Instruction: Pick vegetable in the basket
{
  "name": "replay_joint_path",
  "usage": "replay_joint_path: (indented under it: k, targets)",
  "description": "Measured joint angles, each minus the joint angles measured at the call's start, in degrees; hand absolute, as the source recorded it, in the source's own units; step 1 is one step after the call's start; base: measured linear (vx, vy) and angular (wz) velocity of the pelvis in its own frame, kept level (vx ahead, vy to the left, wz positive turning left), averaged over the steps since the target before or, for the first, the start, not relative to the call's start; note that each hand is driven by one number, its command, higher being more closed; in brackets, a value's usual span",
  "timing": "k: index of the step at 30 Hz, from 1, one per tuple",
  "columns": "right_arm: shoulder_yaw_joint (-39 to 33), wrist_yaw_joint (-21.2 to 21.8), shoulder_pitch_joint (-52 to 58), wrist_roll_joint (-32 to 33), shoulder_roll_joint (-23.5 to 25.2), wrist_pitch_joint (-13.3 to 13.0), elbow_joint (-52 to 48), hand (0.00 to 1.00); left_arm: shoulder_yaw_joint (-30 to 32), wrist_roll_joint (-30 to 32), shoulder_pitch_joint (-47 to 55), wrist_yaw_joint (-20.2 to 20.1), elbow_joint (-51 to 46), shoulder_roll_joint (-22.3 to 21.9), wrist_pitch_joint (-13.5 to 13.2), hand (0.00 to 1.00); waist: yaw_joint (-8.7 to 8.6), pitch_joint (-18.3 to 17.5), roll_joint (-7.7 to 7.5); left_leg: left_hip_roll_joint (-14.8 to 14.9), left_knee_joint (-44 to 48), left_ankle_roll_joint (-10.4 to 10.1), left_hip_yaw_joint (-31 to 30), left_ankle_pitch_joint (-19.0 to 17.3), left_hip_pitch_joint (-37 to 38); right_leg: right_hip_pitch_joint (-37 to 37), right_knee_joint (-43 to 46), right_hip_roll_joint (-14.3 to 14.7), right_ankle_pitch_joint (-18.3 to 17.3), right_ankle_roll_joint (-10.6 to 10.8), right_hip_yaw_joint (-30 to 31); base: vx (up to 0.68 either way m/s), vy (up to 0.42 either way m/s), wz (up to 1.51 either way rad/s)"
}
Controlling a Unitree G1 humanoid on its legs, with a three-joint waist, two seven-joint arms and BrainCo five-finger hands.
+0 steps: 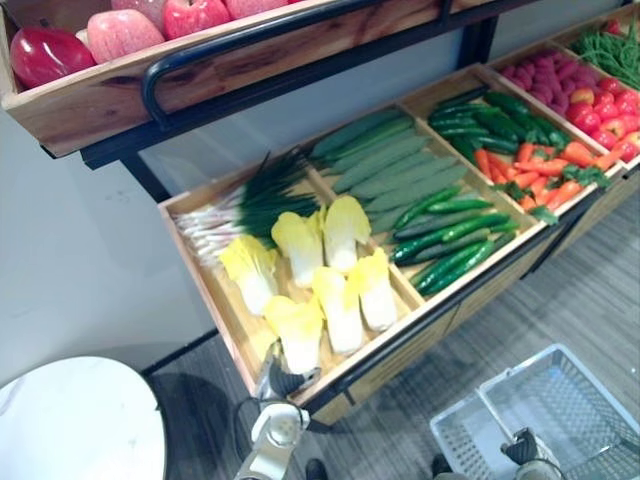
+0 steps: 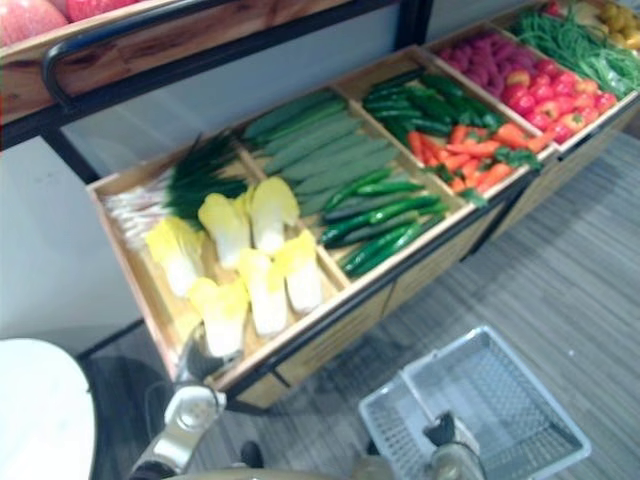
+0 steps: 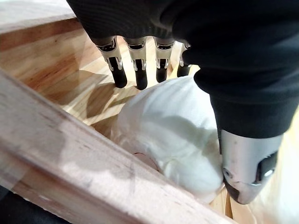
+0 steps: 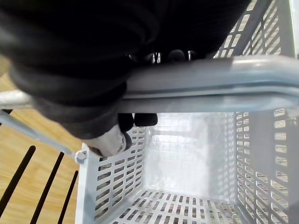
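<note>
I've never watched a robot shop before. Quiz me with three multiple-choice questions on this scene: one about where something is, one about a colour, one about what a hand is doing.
1. Where is the left hand?
A. over the carrots
B. at the near cabbages in the wooden crate
C. on the apples

2. What colour is the basket?
A. red
B. black
C. pale grey

3. What is the right hand doing?
A. lying flat on the floor
B. gripping the basket's handle
C. holding a cucumber

Answers:
1 B: its straight fingers reach over the white base of one cabbage, just inside the crate's edge.
2 C: its meshed walls are pale grey.
3 B: it is curled round the handle above the basket.
</note>
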Motion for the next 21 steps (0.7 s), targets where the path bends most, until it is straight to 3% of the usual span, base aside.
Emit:
replay_joint_path:
  k: [9, 21]
  targets:
    - [2.1, -0.6, 0.0, 0.0, 0.0, -0.1, 0.2, 1.0, 0.6, 2.1, -3.3, 2.2, 5.9, -0.3, 0.0, 1.0, -0.08, -0.1, -0.27, 0.0, 0.0, -0.2, 0.6, -0.1, 0.2, -0.2, 0.0, 0.0, 0.0, 0.0, 0.7, -0.01, 0.003, -0.02]
    - [2.1, -0.9, 0.1, 0.0, 0.1, -0.1, 0.2, 1.0, 0.5, 1.9, -4.1, 3.4, 6.3, -0.5, 0.0, 1.0, 0.32, -0.1, -0.31, -0.1, 0.0, -0.2, 1.1, -0.1, 0.1, -0.8, 0.1, 0.0, 0.1, 0.2, 1.7, 0.0, 0.003, -0.02]
